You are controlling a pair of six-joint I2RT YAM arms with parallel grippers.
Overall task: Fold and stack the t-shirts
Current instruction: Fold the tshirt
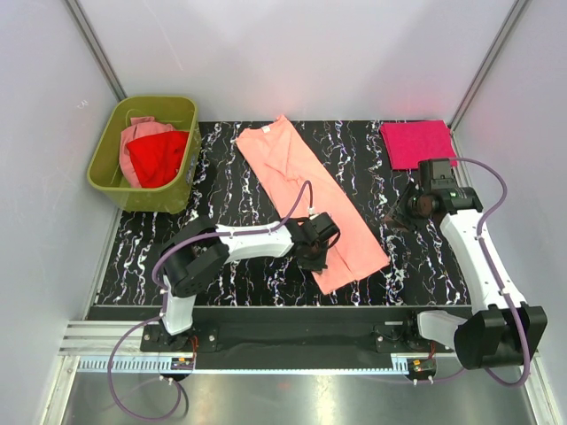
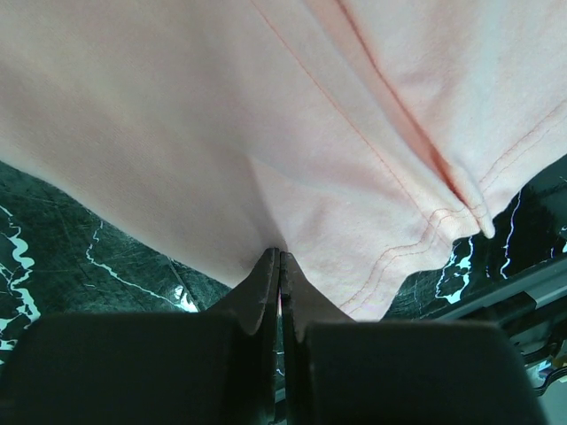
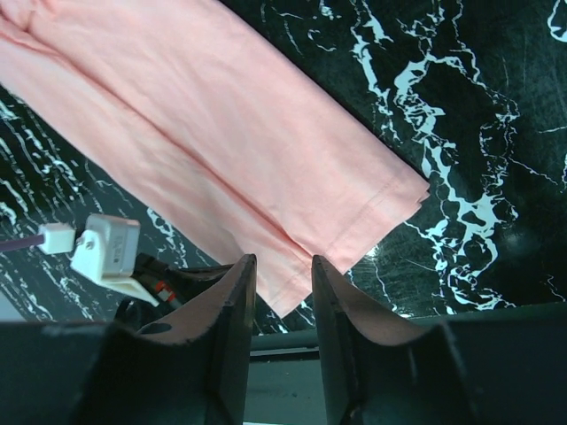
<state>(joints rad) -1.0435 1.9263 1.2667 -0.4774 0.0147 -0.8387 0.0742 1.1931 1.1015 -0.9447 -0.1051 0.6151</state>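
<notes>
A salmon-peach t-shirt (image 1: pixel 306 190), folded to a long strip, lies diagonally across the black marbled table (image 1: pixel 230 190). My left gripper (image 1: pixel 312 257) is at the left edge of its near end. In the left wrist view its jaws (image 2: pixel 279 255) are shut, pinching the shirt's edge (image 2: pixel 266 106), and the cloth puckers there. My right gripper (image 1: pixel 404 212) is open and empty above the table, to the right of the shirt. In the right wrist view it (image 3: pixel 283 266) hangs over the shirt's near corner (image 3: pixel 221 133). A folded magenta-pink t-shirt (image 1: pixel 416 142) lies at the back right.
An olive-green bin (image 1: pixel 111 186) at the back left holds a red t-shirt (image 1: pixel 158 158) and a dusty pink one (image 1: pixel 142 131), both crumpled. Grey walls close in the sides and back. The left arm's wrist with a white plug (image 3: pixel 106 252) shows in the right wrist view.
</notes>
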